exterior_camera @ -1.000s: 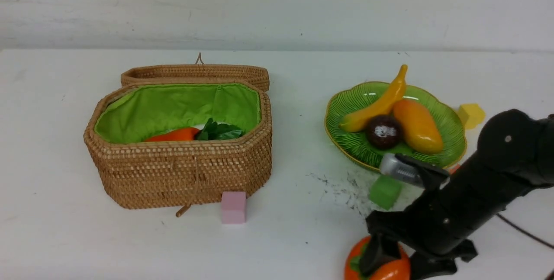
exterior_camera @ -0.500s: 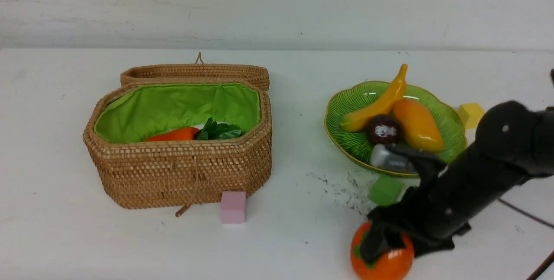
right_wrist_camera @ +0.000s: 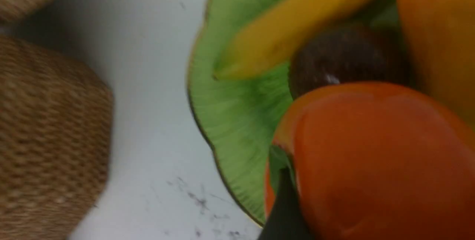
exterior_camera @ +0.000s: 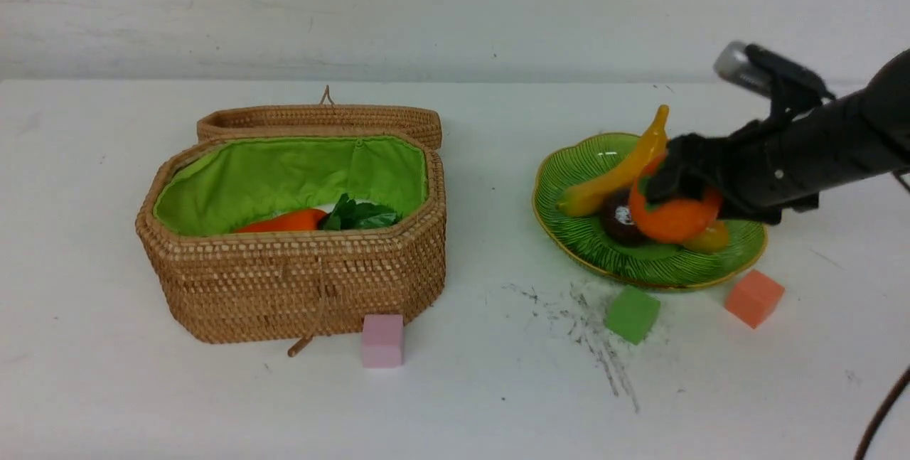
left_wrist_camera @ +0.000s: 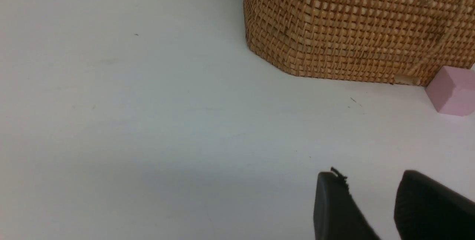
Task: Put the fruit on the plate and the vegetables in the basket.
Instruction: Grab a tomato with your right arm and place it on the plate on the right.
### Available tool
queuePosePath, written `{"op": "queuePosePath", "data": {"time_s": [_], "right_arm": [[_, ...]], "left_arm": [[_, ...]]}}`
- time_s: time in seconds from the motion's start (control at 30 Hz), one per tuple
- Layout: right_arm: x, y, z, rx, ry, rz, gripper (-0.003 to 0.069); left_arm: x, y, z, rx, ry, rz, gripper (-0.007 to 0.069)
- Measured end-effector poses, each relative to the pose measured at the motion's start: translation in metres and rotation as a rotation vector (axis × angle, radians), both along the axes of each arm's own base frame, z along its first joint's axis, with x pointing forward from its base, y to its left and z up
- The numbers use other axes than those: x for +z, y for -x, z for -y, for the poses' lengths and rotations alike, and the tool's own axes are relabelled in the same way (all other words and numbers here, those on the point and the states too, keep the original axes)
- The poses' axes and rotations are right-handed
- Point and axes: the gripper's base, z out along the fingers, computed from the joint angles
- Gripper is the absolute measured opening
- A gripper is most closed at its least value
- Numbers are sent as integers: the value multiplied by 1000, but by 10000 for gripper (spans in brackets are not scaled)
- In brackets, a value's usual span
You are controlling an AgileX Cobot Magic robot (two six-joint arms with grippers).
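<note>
**Persimmon held over the plate**

A white table [exterior_camera: 469,389] runs back to a pale wall. On the left of the front view stands the basket [exterior_camera: 295,282], lid folded back, green lining showing; inside lie the carrot [exterior_camera: 284,222] and dark green leaves [exterior_camera: 362,215]. A pink cube [exterior_camera: 382,340] sits just beside the basket's front wall.

The left claw [left_wrist_camera: 374,210] appears only in its own wrist view: two black fingers parted, nothing between them, low over bare table near the basket and the pink cube.

Further right, a green cube [exterior_camera: 632,313] and an orange cube [exterior_camera: 753,298] sit on the table just in front of the plate [exterior_camera: 569,175]. On the plate lie the banana [exterior_camera: 625,168], the mangosteen [exterior_camera: 617,222] and the mango [exterior_camera: 711,238], the mango mostly hidden.

The right claw [exterior_camera: 679,186] grips the persimmon [exterior_camera: 672,222] with its jaws spread wide around it, holding it over the plate, in front of the mango and close by the mangosteen. The right arm [exterior_camera: 817,151] reaches in from the right edge, roughly level, sloping slightly down toward the plate.
</note>
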Motion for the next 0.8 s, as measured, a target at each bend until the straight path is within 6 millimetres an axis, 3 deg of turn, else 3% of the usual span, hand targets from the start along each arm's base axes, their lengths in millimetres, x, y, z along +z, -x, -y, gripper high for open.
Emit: {"op": "queuePosePath", "data": {"time_s": [0.17,0.43,0.6,0.8], "right_arm": [[-20,-7,1,-17,12,-27,528],[-8,-9,4,-37,44,50,528],[21,-1,8,1,117,138,663],[61,15,12,35,194,254,663]], "left_arm": [[0,0,0,0,0,0,239],[0,0,0,0,0,0,239],[0,0,0,0,0,0,239],[0,0,0,0,0,0,239]]}}
